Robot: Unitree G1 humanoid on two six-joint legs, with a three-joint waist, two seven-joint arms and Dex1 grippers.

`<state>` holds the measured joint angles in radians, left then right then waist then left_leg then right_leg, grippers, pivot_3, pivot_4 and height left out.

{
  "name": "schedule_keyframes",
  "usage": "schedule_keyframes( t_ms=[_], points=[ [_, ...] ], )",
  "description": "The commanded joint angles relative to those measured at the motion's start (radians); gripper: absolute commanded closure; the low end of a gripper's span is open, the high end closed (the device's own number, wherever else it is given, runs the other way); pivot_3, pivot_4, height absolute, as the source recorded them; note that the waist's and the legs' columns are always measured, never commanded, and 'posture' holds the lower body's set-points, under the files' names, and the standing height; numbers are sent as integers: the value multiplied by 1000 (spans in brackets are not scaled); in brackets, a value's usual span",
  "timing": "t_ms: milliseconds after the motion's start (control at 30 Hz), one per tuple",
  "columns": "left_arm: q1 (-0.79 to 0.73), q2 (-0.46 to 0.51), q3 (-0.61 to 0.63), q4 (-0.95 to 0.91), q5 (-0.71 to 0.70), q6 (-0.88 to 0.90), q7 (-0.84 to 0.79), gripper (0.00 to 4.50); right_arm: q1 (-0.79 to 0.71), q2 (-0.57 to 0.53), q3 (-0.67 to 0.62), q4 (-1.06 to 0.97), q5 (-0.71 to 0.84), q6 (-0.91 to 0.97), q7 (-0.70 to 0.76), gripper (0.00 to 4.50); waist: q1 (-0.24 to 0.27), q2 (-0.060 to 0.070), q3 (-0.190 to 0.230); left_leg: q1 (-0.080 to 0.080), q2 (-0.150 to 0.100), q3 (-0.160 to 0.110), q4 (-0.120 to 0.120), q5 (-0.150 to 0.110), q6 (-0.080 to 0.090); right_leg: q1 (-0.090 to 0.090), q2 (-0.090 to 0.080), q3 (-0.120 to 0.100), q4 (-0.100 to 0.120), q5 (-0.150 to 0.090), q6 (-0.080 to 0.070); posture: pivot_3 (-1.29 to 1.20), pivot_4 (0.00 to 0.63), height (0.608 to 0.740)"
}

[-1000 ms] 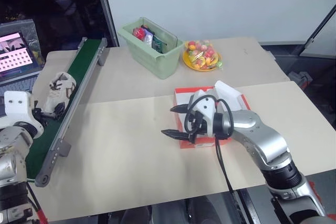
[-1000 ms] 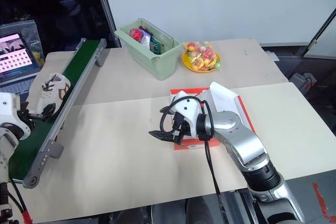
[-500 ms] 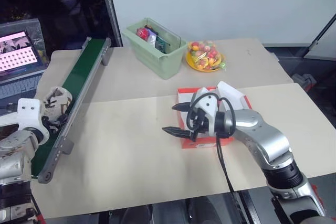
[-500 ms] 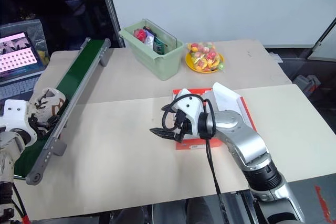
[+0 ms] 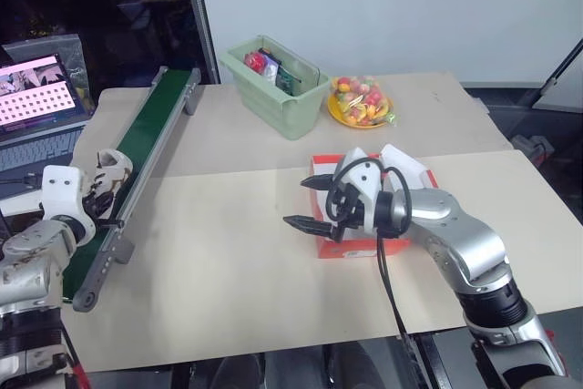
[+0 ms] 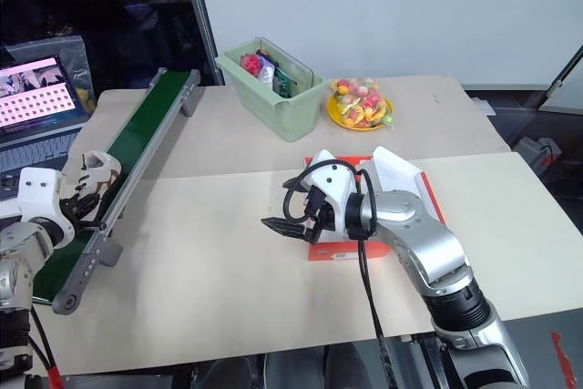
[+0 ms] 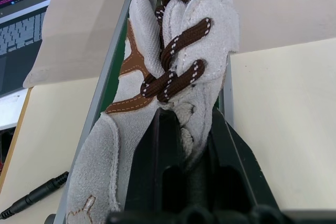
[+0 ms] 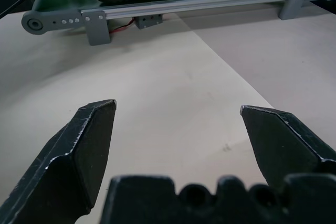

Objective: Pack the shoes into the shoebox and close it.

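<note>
One off-white shoe (image 7: 178,40) with dark brown laces lies on the green conveyor belt (image 5: 150,138) at the left edge of the table. My left gripper (image 7: 186,121) is shut on the shoe's near end, with the black fingers (image 7: 157,145) pinching its soft upper. In the left eye view the shoe (image 5: 111,164) pokes out just past that hand. The red-orange shoebox (image 5: 351,249) sits at mid-table, mostly hidden behind my right arm. My right gripper (image 5: 296,202) hovers open and empty over the box's left edge, pointing left towards the belt.
A pale green bin (image 5: 278,88) full of items and a yellow plate of fruit (image 5: 362,102) stand at the back of the table. A laptop (image 5: 36,102) sits left of the belt. Bare tabletop lies between the belt and the box.
My left gripper has sunk slightly and closed from wide open onto the shoe on the belt. The head camera shifted a little. The right arm has kept still.
</note>
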<state>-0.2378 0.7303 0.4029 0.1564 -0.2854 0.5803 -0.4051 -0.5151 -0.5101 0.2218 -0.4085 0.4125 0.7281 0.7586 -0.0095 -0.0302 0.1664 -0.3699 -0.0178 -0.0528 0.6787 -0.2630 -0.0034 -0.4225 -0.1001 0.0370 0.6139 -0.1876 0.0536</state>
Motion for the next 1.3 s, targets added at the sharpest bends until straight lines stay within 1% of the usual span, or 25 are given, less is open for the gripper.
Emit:
schedule_keyframes(
  t_ms=[33,67,200,333,467,567,667,700,767,833,900,933,967,1000,1033,1100,1133,1200,1233,1300],
  points=[
    [-28,-8,-8,9,1,-21,-9,4377,-12,-5,-34,-45,14,1,-8,0,0,0,0,0,0,0,0,0,0,0,0,0,0,0,0,0,150,740],
    [-30,-12,-5,11,-2,-29,-13,4485,-12,-6,-34,-46,15,2,-9,0,0,0,0,0,0,0,0,0,0,0,0,0,0,0,0,0,150,740],
    [-31,-11,-13,22,9,-50,-18,4494,-13,-5,-36,-48,18,4,-13,0,1,0,0,0,0,0,0,0,0,0,0,0,0,0,0,0,150,740],
    [-20,4,-47,48,56,-58,-1,4494,-12,-2,-32,-50,18,6,-16,0,1,0,0,0,0,0,0,0,0,0,0,0,0,0,0,0,150,740],
    [-49,-16,-37,53,103,-127,79,4494,-25,35,-64,-24,24,5,-61,0,1,0,0,1,0,0,0,0,0,1,0,0,0,0,0,0,150,740],
    [-95,-21,-20,50,233,-282,286,4494,-66,108,-143,41,47,23,-148,0,-3,-1,1,1,0,0,0,0,0,0,1,0,0,0,-1,0,150,740],
    [-116,-22,-52,20,316,-374,371,4494,-109,161,-202,151,26,56,-253,0,-5,-6,2,-1,1,0,0,0,0,-2,1,1,0,1,-2,0,150,740],
    [-132,-32,-76,-5,342,-392,395,4494,-134,201,-256,210,45,93,-314,0,-4,-6,2,-1,1,0,0,0,0,-2,1,1,0,1,-2,0,150,740],
    [-173,-89,-140,-74,371,-406,420,4494,-186,299,-386,306,134,167,-424,0,-4,-6,2,-2,0,1,-3,0,0,-3,0,1,-2,1,-2,0,150,740],
    [-218,-191,-231,-145,332,-375,367,4494,-231,379,-484,357,218,228,-489,0,12,-6,2,-5,0,0,-4,0,-1,-5,-2,0,-2,1,-2,0,150,740],
    [-243,-313,-299,-224,229,-333,289,4494,-263,424,-541,393,267,276,-532,0,15,-6,1,-12,-1,-1,-3,0,-1,-9,-4,-2,-1,2,-1,0,150,740],
    [-241,-410,-347,-306,87,-246,223,4494,-281,446,-572,414,300,300,-555,0,15,-6,1,-18,-2,0,-2,0,-1,-15,-5,-1,1,2,-1,0,150,740],
    [-238,-477,-375,-362,-9,-180,175,4494,-293,460,-592,428,322,315,-572,0,15,-6,1,-23,-4,1,0,0,-1,-19,-7,-1,1,3,0,0,150,740],
    [-231,-511,-394,-410,-72,-126,138,4494,-301,464,-600,435,334,326,-583,0,13,-6,1,-24,-4,1,0,0,-1,-20,-8,-1,1,3,0,0,150,740],
    [-222,-529,-422,-454,-119,-60,104,4494,-308,468,-606,439,348,337,-590,0,4,-6,1,-27,-5,1,1,0,0,-22,-8,-1,1,3,0,0,150,740],
    [-208,-543,-459,-510,-160,8,77,4494,-318,475,-620,445,380,357,-606,0,-25,-6,1,-36,-5,2,3,1,-1,-35,-9,0,2,4,2,0,150,740],
    [-204,-550,-464,-524,-182,43,78,4494,-324,486,-634,447,402,365,-618,0,-41,-5,1,-35,-5,2,3,3,-5,-36,-9,1,3,4,2,0,150,740],
    [-200,-538,-483,-537,-185,80,71,4494,-327,493,-636,439,419,375,-632,0,-62,-4,1,-31,-5,3,0,2,-4,-36,-7,2,3,4,2,0,150,740],
    [-201,-532,-488,-540,-184,87,65,4494,-327,493,-633,437,425,379,-637,0,-65,-4,1,-29,-4,3,0,-1,2,-36,-7,3,6,3,2,0,150,740],
    [-209,-529,-485,-538,-178,91,64,4494,-324,497,-624,431,430,382,-648,0,-65,-3,1,-24,-4,4,0,-2,3,-34,-5,5,11,3,1,0,150,740]
  ],
)
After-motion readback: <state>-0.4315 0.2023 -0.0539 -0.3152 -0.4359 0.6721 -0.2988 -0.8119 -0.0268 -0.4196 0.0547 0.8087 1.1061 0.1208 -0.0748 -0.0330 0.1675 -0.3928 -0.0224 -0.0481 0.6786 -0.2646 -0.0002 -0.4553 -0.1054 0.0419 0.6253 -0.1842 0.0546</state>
